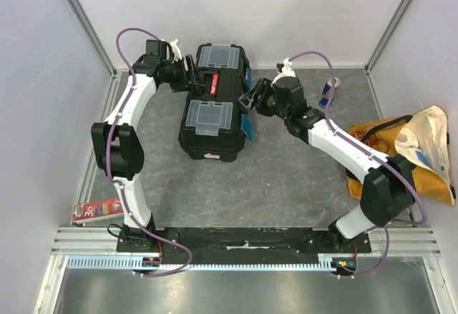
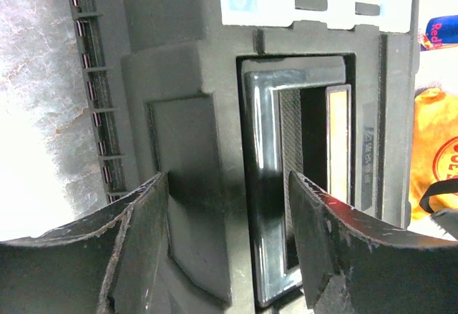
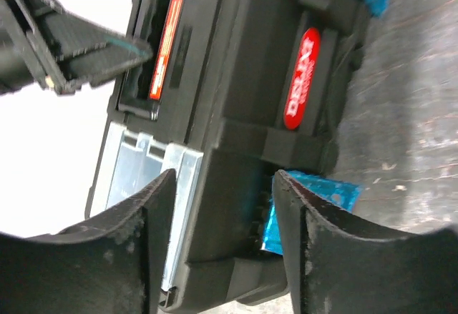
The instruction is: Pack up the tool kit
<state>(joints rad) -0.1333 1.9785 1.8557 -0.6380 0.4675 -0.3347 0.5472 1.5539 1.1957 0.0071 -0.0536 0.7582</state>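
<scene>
Top view, progress: toolbox (image 1: 215, 103) sits lid shut mid-table (image 1: 286, 178), with no loose tools in sight; packing looks nearly done.
Top view, room: grey mottled surface, with pale walls (image 1: 236, 6) close around.
Left wrist: my left gripper (image 2: 229, 185) has its fingers apart beside the handle (image 2: 259, 185), clamping nothing.
Right wrist: my right gripper (image 3: 225, 178) has its fingers apart, facing the blue latch (image 3: 308, 199); I cannot tell if it is fastened.

Toolbox (image 1: 215, 103) on tabletop (image 1: 286, 178), centre-back; left arm (image 1: 132, 106) jaws at its left, right arm (image 1: 336, 142) jaws at its right; can (image 1: 330, 92) and bag (image 1: 401, 149) further right.

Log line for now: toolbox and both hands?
toolbox closed | left hand open, by handle | right hand open, at blue latch
</scene>
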